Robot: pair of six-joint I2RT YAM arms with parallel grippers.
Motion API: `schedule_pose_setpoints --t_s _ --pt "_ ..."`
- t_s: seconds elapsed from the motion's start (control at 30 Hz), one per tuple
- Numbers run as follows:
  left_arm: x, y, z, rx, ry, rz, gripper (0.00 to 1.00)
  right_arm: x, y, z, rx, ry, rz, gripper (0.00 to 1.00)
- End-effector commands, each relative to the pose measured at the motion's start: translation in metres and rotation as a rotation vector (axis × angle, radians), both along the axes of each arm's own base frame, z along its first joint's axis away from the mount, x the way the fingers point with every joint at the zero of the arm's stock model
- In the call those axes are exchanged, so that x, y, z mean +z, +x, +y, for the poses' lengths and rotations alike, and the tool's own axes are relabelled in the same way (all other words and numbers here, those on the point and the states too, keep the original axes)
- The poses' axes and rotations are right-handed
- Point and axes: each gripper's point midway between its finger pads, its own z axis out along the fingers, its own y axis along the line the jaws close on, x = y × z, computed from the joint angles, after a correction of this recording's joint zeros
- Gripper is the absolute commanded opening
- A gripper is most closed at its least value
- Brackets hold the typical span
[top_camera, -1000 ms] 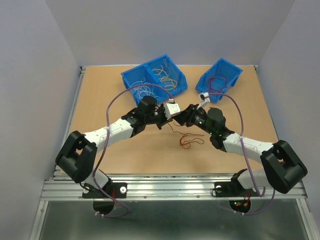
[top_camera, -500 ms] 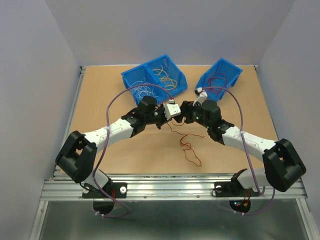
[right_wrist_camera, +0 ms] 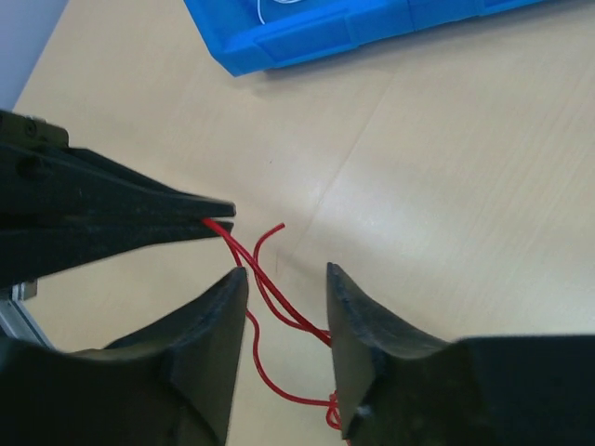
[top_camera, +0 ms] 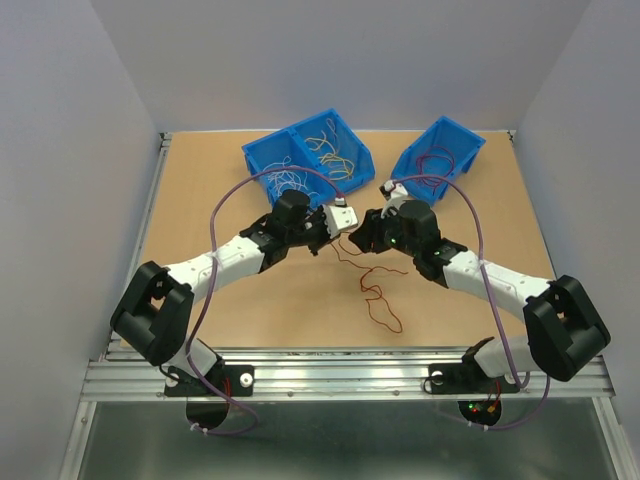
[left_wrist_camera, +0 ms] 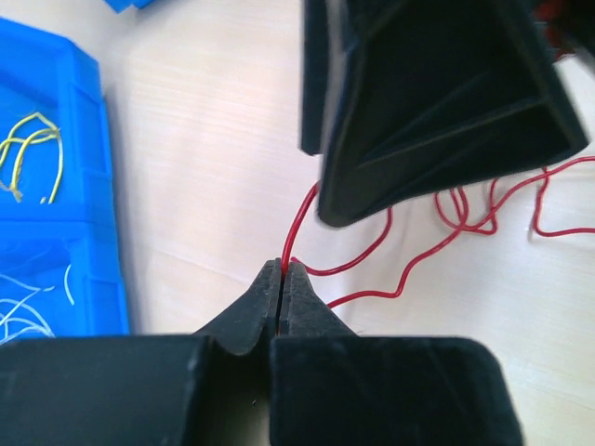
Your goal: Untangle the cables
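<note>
Red cables [top_camera: 375, 293] trail from between the two grippers down toward the front of the table. My left gripper [left_wrist_camera: 282, 269] is shut on the end of one red cable [left_wrist_camera: 299, 218], held well above the table. My right gripper [right_wrist_camera: 284, 269] faces it closely and is open, with two red cable strands [right_wrist_camera: 270, 297] passing between its fingers and not pinched. In the right wrist view the left gripper's tip [right_wrist_camera: 218, 216] shows the cable end in its grip. From above, the left gripper [top_camera: 338, 228] and the right gripper [top_camera: 362, 236] almost touch.
A blue double bin [top_camera: 262, 160] at the back holds yellow and white cables [top_camera: 335, 150]. A second blue bin [top_camera: 462, 132] at the back right holds red cables. The left bin's edge [left_wrist_camera: 98, 186] lies close beside the left gripper.
The right gripper has moved down. The red cables, bunched a second ago, now lie stretched out toward the front. The left gripper stayed shut.
</note>
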Motion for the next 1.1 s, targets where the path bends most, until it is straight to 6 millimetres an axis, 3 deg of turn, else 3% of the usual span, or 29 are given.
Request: schedule_pose_setpoints --t_s 0.0,0.13,0.17,0.23,0.27,0.37,0.5,0.53,0.57,0.7,0.8,0.83,0.9,0.93,1.07 --pt "0.035 0.016 0.003 0.023 -0.076 -0.07 0.01 0.029 0.009 0.01 0.031 0.021 -0.067 0.42" --pt "0.036 0.025 0.008 0.047 -0.088 -0.052 0.03 0.028 0.008 0.014 0.044 0.034 -0.049 0.14" --pt "0.035 0.026 0.01 0.05 -0.088 -0.051 0.04 0.028 0.009 0.014 0.036 0.033 -0.045 0.01" --pt "0.035 0.028 0.011 0.056 -0.09 -0.05 0.15 0.028 0.011 0.012 0.017 0.038 -0.038 0.01" --pt "0.035 0.028 0.011 0.057 -0.092 -0.055 0.28 0.029 0.013 0.009 -0.002 0.032 -0.038 0.01" --pt "0.037 0.035 0.017 0.105 -0.098 -0.074 0.55 0.027 0.018 -0.003 -0.078 -0.02 -0.005 0.01" --pt "0.051 0.044 0.031 0.158 -0.148 -0.101 0.7 0.032 0.015 -0.029 -0.168 -0.149 0.069 0.01" --pt "0.052 0.046 0.032 0.164 -0.155 -0.104 0.72 0.041 0.019 -0.026 -0.165 -0.144 0.048 0.0" --pt "0.054 0.046 0.034 0.169 -0.163 -0.106 0.72 0.029 0.013 -0.038 -0.189 -0.211 0.101 0.01" --pt "0.059 0.05 0.04 0.181 -0.178 -0.111 0.73 0.016 0.004 -0.06 -0.236 -0.347 0.168 0.03" --pt "0.057 0.05 0.039 0.176 -0.173 -0.109 0.73 0.006 -0.01 -0.063 -0.199 -0.384 0.198 0.28" --pt "0.056 0.05 0.039 0.176 -0.17 -0.11 0.73 0.003 -0.019 -0.057 -0.168 -0.391 0.204 0.46" --pt "0.056 0.051 0.04 0.177 -0.166 -0.114 0.73 -0.005 -0.031 -0.05 -0.138 -0.42 0.204 0.66" --pt "0.055 0.051 0.04 0.177 -0.166 -0.114 0.73 -0.008 -0.041 -0.04 -0.097 -0.439 0.195 1.0" --pt "0.058 0.051 0.041 0.179 -0.169 -0.12 0.73 -0.031 -0.057 -0.021 -0.001 -0.523 0.208 1.0"
